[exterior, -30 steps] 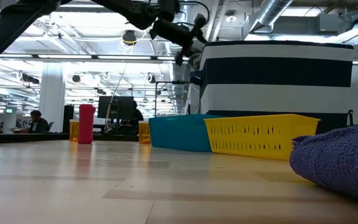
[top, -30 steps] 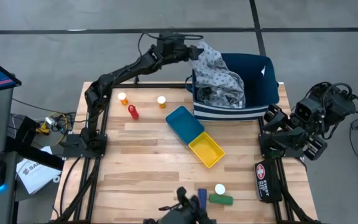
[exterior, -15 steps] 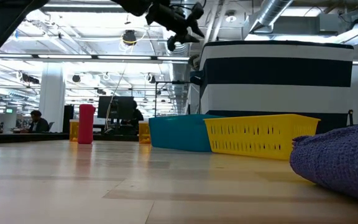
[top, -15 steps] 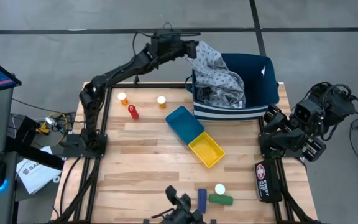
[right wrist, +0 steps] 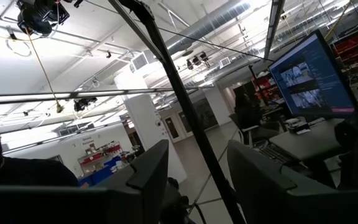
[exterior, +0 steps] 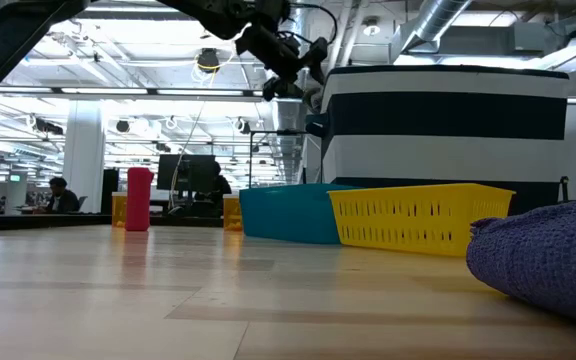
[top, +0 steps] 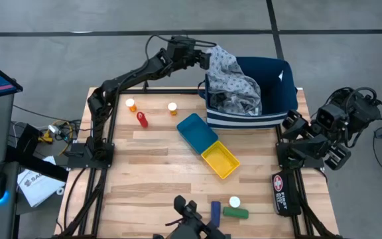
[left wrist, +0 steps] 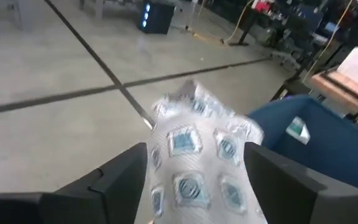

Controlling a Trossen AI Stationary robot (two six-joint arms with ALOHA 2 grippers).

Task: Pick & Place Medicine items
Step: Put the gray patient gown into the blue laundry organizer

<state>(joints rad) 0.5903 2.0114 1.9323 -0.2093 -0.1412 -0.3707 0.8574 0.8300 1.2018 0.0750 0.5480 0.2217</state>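
At the table's far edge, seen from above, the patterned cloth (top: 225,66) is just ahead of the open left gripper (top: 204,56) beside the navy bin (top: 280,93); two orange bottles (top: 131,105) and a red bottle (top: 142,119) stand left, green bottle (top: 236,213) near. The right gripper (top: 294,126) is parked right; its state cannot be told. In the left wrist view, cloth is seen between the fingers (left wrist: 123,180).

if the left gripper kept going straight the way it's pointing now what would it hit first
The left gripper is still closing on the grey-blue patterned cloth, which fills its wrist view. Straight ahead, past the cloth, it would probably meet the rim of the navy bin next, though depth is hard to judge.
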